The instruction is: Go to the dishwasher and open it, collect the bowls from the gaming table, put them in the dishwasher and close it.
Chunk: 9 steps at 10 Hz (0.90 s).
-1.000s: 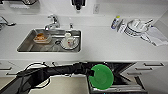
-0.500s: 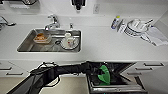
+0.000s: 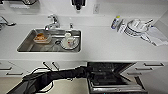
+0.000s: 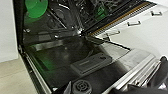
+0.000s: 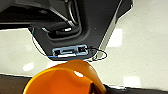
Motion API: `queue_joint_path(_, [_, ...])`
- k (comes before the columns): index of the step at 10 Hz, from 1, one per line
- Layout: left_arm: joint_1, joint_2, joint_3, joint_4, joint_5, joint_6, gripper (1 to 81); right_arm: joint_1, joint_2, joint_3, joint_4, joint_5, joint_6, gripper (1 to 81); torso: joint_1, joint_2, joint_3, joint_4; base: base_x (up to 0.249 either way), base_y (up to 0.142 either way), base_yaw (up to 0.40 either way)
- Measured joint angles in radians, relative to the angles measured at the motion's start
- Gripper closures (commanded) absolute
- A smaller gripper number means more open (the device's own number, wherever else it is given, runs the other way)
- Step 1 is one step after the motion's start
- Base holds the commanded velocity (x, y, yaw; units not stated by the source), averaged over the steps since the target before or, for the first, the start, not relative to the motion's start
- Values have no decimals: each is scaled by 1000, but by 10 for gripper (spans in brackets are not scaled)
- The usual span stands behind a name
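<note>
1. The dishwasher (image 3: 112, 77) sits under the front edge of the white table (image 3: 105, 45), right of the sink (image 3: 27, 47), with its door dropped open and the dark inside on show.
2. The left arm (image 3: 57, 75) comes in low from the left side, stretched out nearly level along the cabinet fronts, and its far end disappears into the dishwasher opening.
3. From the left wrist camera you look down across the open door (image 4: 82, 62), shiny dark inner panel with the detergent compartment (image 4: 91, 63) on it, and further in the racks.
4. The lime-green bowl (image 4: 36, 7) sits deep inside at the back of the dishwasher, and a green glow from it reflects off the door panel.
5. Can't tell what the left fingers are doing, they're just not readable here.
6. The orange bowl (image 5: 65, 78) shows big and close in the right wrist camera, right up against the right gripper's side, pale floor behind it. Looks held, but whether those fingers are actually pinching it, can't tell.
7. Dishes sit in the sink, and a bottle (image 3: 115, 22) and a stack of plates (image 3: 136, 27) stand toward the table's back right.
</note>
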Motion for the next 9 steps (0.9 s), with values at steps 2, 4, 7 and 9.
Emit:
queue_joint_path(2, [105, -82, 11, 6, 4, 70, 10, 8, -34, 2, 1, 4, 0, 811, 0, 0, 0, 0, 0, 0, 0])
queue_joint_path(4, [244, -188, 26, 8, -3, 133, 10, 8, -90, 36, 1, 34, 0, 811, 0, 0, 0, 0, 0, 0, 0])
queue_joint_path(7, [367, -330, 57, 12, -64, 216, 10, 10, -181, 139, 1, 81, 0, 811, 0, 0, 0, 0, 0, 0, 0])
queue_joint_path(9, [442, -379, 71, 17, -109, 253, 10, 7, -229, 174, 1, 105, 5, 811, 0, 0, 0, 0, 0, 0, 0])
